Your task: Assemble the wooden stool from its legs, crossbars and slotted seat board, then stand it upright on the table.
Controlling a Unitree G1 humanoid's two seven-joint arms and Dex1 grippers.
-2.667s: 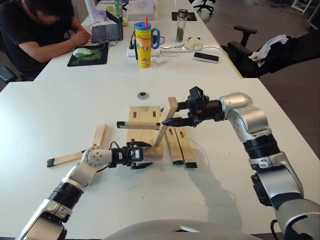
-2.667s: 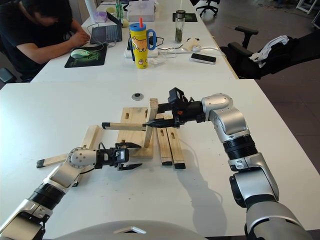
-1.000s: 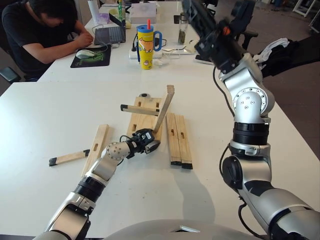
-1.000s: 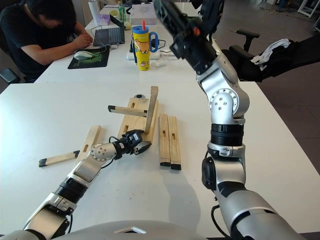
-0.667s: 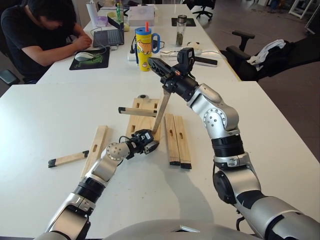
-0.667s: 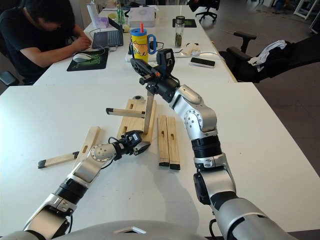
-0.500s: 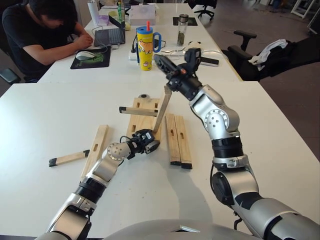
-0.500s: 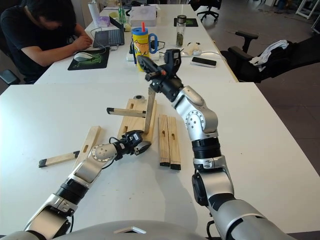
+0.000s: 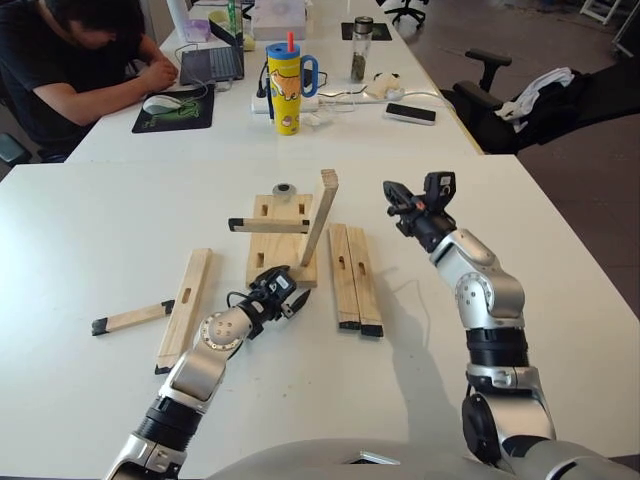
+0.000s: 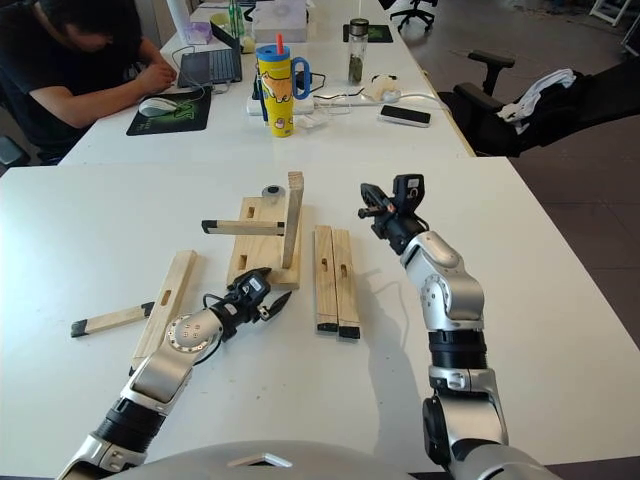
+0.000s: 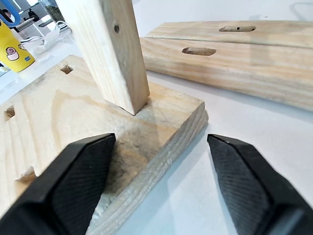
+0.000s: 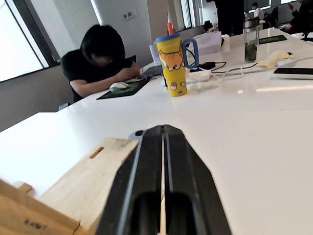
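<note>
Seat board (image 9: 272, 255) lies flat on the desk (image 9: 100, 220) with one leg (image 9: 320, 215) standing in it. Left jaws gape at its near corner, empty; right jaws hover closed, empty too.

White table (image 9: 90, 215) with loose stool parts.
A seat board (image 9: 270, 250) lies flat; two slotted bars (image 9: 343, 275) just right of it, a third bar (image 9: 186, 305) and short stick (image 9: 130, 319) left.
</note>
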